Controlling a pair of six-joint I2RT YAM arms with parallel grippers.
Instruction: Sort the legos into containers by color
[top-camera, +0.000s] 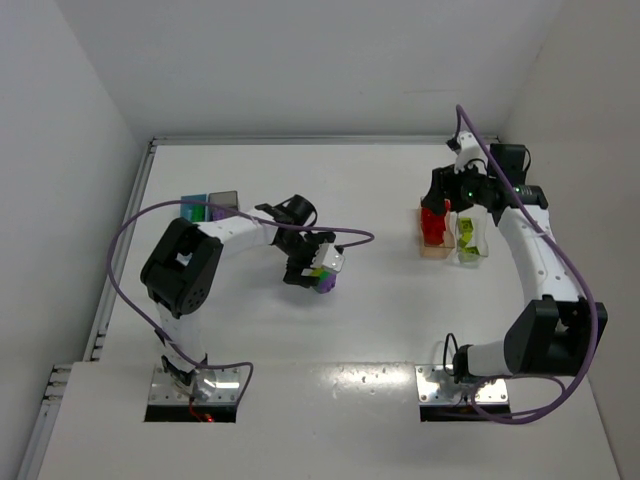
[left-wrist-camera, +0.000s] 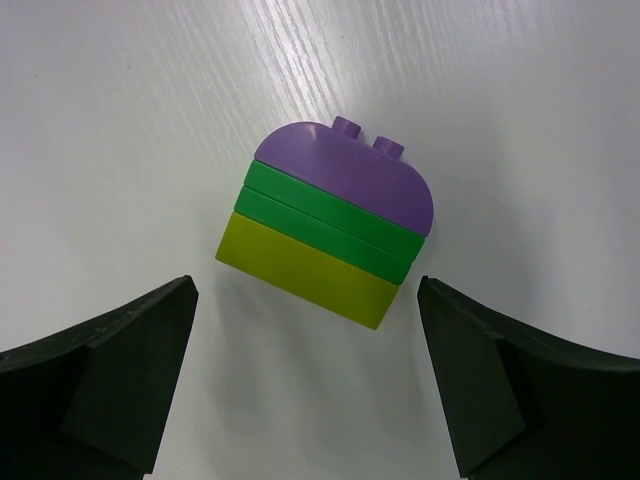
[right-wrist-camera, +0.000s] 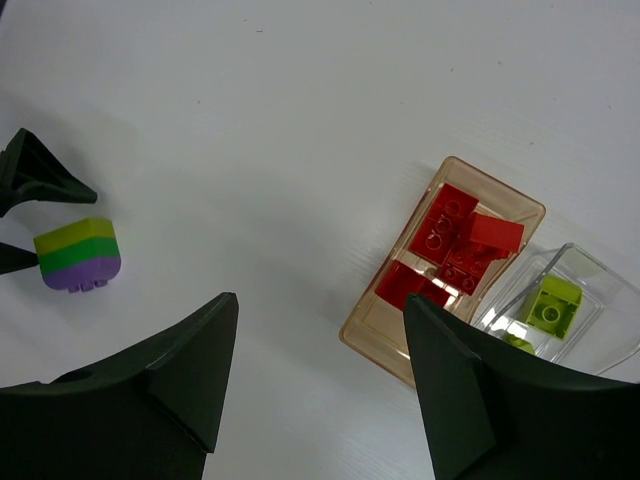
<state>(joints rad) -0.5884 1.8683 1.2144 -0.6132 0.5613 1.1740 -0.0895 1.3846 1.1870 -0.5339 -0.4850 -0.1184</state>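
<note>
Widely open, left pincer (left-wrist-camera: 305, 300) just short of striped lego stack (left-wrist-camera: 330, 225), not touching

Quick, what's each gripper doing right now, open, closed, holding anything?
Left gripper: open, empty; the stacked bricks sit untouched just ahead of its fingers.
Right gripper: open, holding nothing.

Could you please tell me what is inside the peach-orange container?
Several red legos lie piled in the peach-orange container; no other colour shows. Its near corner is covered by a finger of the right claw.
</note>
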